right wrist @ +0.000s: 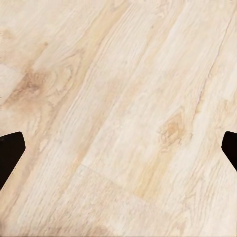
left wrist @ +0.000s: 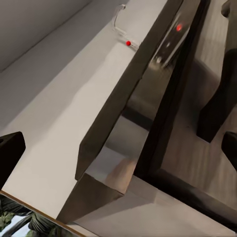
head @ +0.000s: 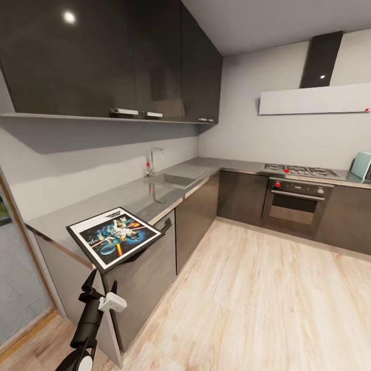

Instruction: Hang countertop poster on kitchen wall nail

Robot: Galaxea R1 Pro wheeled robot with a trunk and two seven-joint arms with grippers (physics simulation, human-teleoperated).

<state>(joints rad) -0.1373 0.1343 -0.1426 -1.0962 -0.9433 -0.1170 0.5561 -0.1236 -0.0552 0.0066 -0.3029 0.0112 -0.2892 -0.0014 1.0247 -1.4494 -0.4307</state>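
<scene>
Head view: poster (head: pixel 115 237) flat on countertop (head: pixel 135 198), corner jutting past front edge, easy to grab; left gripper (head: pixel 102 289) below it, open and empty; right gripper (right wrist: pixel 118 148) spread wide above bare floor (right wrist: pixel 118 89).

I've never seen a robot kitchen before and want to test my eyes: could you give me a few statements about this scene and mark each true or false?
1. The framed rectangular Star Wars poster lies on the long grey metal-look countertop, overhanging its front edge. True.
2. The left gripper is clamped on the poster. False: it sits below the poster, fingers apart, holding nothing.
3. The chrome tap stands beside the inset sink. True.
4. The right wrist view looks at the countertop. False: it looks at pale wooden floor.
5. The built-in oven sits under the gas hob. True.
6. The upper cabinets are white. False: they are glossy dark grey.
</scene>
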